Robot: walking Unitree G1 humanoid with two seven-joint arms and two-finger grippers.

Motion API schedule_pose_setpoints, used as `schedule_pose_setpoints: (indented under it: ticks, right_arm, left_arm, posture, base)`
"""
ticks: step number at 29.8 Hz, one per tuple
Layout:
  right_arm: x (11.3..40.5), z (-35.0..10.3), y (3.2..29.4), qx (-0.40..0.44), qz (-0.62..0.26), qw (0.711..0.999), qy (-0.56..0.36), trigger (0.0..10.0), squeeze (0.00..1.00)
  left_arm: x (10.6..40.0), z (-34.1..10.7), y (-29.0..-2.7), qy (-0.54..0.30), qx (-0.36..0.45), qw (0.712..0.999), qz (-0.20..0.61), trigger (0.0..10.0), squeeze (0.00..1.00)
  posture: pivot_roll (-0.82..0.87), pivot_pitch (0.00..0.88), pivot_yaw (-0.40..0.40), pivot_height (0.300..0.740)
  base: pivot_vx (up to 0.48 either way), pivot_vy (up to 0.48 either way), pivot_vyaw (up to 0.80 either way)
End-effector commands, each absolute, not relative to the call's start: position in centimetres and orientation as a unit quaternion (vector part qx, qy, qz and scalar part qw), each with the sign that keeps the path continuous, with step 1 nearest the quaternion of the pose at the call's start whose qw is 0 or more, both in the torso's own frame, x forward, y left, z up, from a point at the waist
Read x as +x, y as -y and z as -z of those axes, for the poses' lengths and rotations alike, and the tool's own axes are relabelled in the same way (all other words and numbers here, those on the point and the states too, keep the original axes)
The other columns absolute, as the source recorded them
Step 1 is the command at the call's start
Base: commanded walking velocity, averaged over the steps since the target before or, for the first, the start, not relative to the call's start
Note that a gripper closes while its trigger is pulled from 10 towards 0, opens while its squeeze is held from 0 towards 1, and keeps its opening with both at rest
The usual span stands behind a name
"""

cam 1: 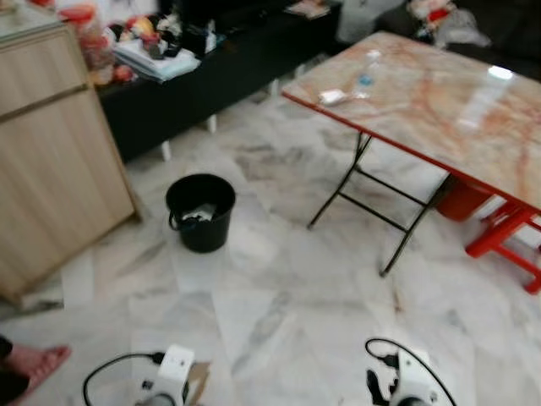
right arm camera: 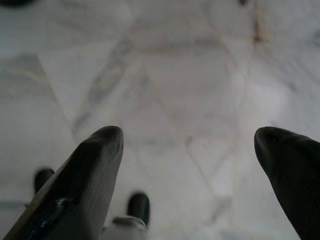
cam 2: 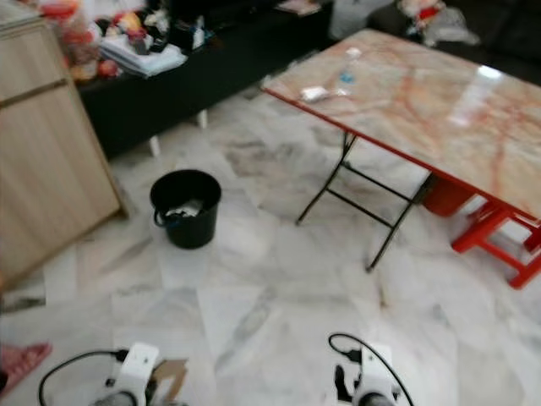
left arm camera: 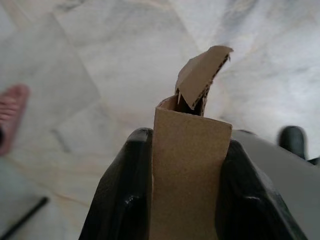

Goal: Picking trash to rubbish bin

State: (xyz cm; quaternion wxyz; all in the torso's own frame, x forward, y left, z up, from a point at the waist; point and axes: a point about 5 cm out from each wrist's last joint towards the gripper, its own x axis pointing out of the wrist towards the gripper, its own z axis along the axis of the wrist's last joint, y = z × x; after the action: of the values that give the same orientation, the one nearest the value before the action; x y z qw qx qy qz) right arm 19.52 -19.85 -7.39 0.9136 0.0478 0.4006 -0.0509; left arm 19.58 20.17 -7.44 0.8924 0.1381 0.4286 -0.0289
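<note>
Clamping a folded strip of brown corrugated cardboard [left arm camera: 192, 165], the left gripper [left arm camera: 187, 170] hung over veined marble floor [cam 1: 279, 321]; the right gripper [right arm camera: 192, 150] gaped wide.

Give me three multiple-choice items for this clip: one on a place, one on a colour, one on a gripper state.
1. Where does the bin stand?
A. on the table
B. on the floor beside the wooden cabinet
C. under the table

2. What colour is the bin?
A. black
B. red
C. white

3. What is the left gripper doing?
A. hanging open
B. clamped on a cardboard piece
C. holding a bottle

Answers: 1 B, it sits on the marble floor near the cabinet; 2 A, its wall is black; 3 B, cardboard sits between the fingers.
</note>
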Motion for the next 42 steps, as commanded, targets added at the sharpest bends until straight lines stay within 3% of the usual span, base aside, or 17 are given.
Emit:
schedule_pose_setpoints:
  ticks: [1,42]
  right_arm:
    - [18.3,7.8,21.2,0.036,0.067,0.906,-0.415,10.0,0.00]
    - [17.3,8.3,21.5,0.042,0.088,0.894,-0.437,10.0,0.00]
  left_arm:
    - [19.8,7.6,-18.8,-0.429,0.133,0.892,0.049,10.0,0.00]
    - [19.0,7.9,-18.9,-0.442,0.139,0.885,0.053,10.0,0.00]
  posture:
    - [0.06,0.126,-0.154,0.740]
    - [0.08,0.070,-0.155,0.740]
  base:
    - [0.375,0.000,0.71]
    - [0.373,0.000,0.13]
